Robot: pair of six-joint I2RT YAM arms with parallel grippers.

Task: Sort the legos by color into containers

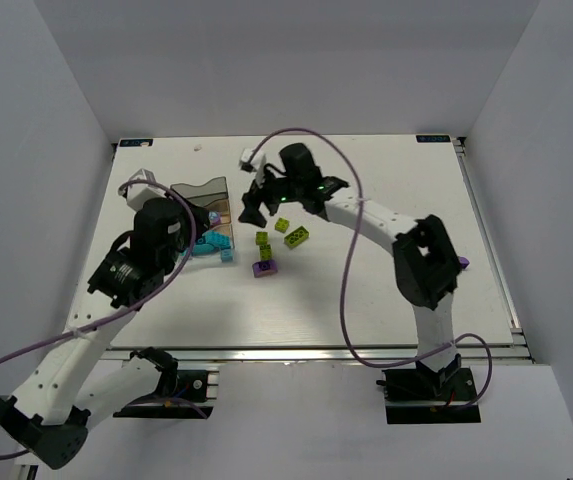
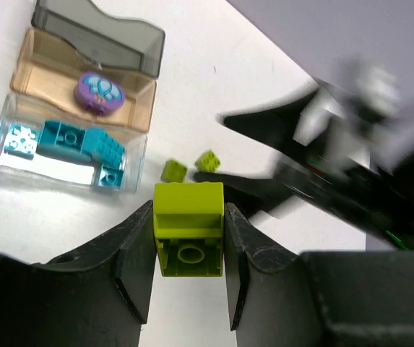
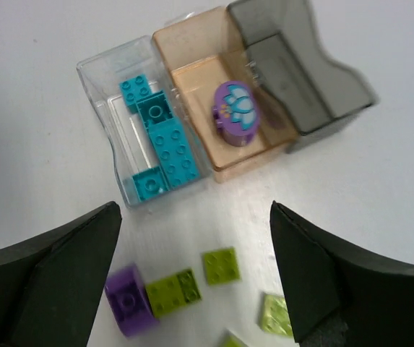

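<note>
Overhead: left gripper [image 1: 199, 238] beside containers [image 1: 206, 192], loose legos [image 1: 297, 236] near right gripper [image 1: 257, 206]. Left wrist: jaws clamp lime brick [image 2: 188, 228]. Right wrist: jaws wide, empty; teal bricks [image 3: 166, 148] in clear tray [image 3: 98, 81], purple disc [image 3: 237, 113] in amber tray [image 3: 186, 42].

The left arm [image 1: 61, 365] rises from its base at the near left, bends at the elbow and leans forward, with its wrist tipped downward. The left gripper [image 2: 189, 217] is closed, both fingers [image 2: 138, 267] pressed flat against the sides of a lime-green brick [image 2: 188, 242]. The right arm [image 1: 371, 215] folds sharply at its elbow and stretches away and leftward, toward the other arm. The right gripper [image 3: 192, 217] points mostly sideways, tipped slightly down, with its jaws spread wide apart.
</note>
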